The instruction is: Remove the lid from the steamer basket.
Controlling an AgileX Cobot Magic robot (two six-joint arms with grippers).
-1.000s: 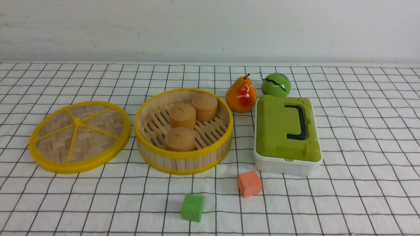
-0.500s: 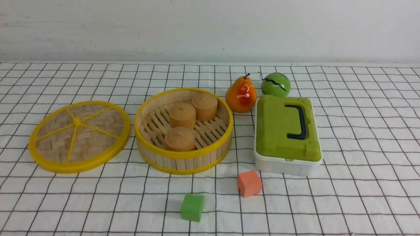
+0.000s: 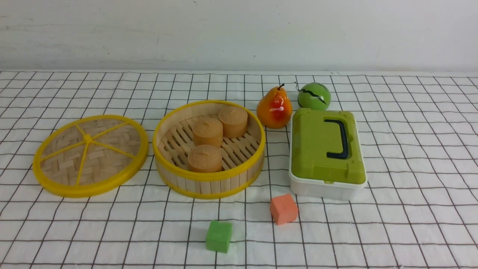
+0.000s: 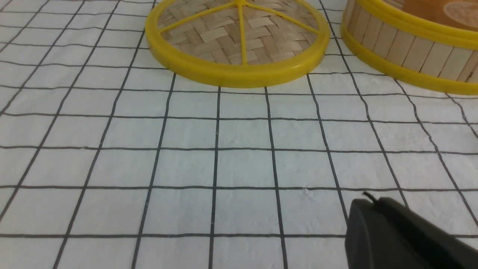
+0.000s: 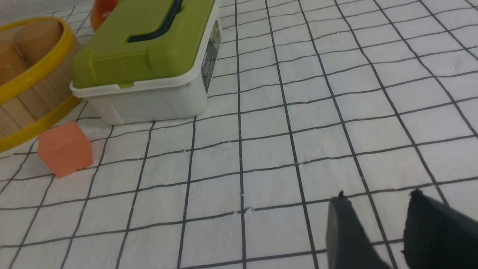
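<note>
A white table (image 3: pixel 410 224) with a black grid cloth fills the front view below a plain wall.

The basket (image 3: pixel 209 182) stands open near the middle. The lid (image 3: pixel 90 155) is off and lies flat on the cloth just left of the basket, with a thin gap between the rims. A white box (image 3: pixel 324 188) with a shut green cover stands right of the basket, and its contents are hidden.

A pear (image 3: pixel 274 108) stands behind the basket's right edge. A green ball (image 3: pixel 314 96) sits farther right of the basket, its lower part hidden behind the box. Three tan cylinders (image 3: pixel 204 158) stand inside the basket, on its slatted floor.

An orange cube (image 3: pixel 283 209) lies in front of the basket to the right. A green cube (image 3: pixel 219 236) lies nearer still, straight in front of it.

The claws show only in their own wrist views, cut off by the frame edge. The left claw (image 4: pixel 373 220) is one dark block, clenched and empty, above the cloth in front of the basket's left side. There the lid's far half and most of the basket are cropped. The right claw (image 5: pixel 378 200) is released, with two dark tips set apart and only cloth between them, well right of the basket.
</note>
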